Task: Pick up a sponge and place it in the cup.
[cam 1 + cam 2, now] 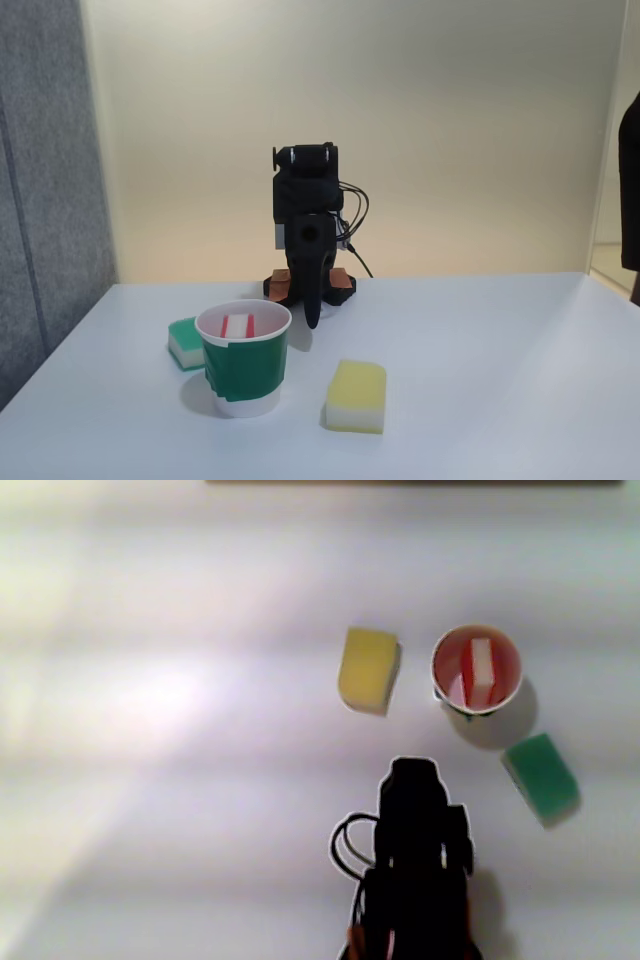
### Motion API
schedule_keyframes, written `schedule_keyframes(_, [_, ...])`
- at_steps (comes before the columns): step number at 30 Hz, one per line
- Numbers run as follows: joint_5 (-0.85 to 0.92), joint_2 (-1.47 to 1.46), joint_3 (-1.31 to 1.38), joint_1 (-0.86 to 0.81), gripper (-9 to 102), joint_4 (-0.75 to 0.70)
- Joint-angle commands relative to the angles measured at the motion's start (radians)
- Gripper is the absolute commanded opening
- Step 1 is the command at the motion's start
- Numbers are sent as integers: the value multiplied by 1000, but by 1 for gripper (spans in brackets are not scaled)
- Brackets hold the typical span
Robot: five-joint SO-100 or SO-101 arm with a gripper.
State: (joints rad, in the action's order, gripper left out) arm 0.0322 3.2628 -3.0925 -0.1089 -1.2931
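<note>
The small rectangular sponge with red outer layers and a white layer between them stands on edge inside the white paper cup with the wide green band. In the other view, from above, the red-and-white sponge sits within the cup's rolled rim, white layer showing as a strip between red. It is narrower than the mouth, which is why it sits inside without bridging the rim. I judge the placement complete.

My gripper hangs behind and slightly right of the cup in the fixed view, pointing down toward the white table, apart from both cup and sponge. It carries nothing. The two black fingers read as one tapered dark shape — I cannot tell whether they are apart or together. From above, my arm is folded back toward its base, its tip short of the cup. This posture keeps me clear of the cup so I do not tip it.

Two other sponges lie flat on the table:
- the yellow-and-white rectangular sponge, near the cup on the right in the fixed view;
- the green-and-white rectangular sponge, just beside the cup on the left, partly hidden behind it.

Both stand apart from my gripper — neither needs handling.
</note>
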Motion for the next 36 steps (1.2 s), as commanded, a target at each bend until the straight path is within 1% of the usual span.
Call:
schedule_keyframes(1, [6, 3, 0, -5, 0, -110])
schedule_keyframes(24, [11, 3, 0, -5, 0, -110])
schedule_keyframes(30, [8, 2, 0, 107, 0, -109])
schedule_keyframes(36, [6, 2, 0, 118, 0, -109])
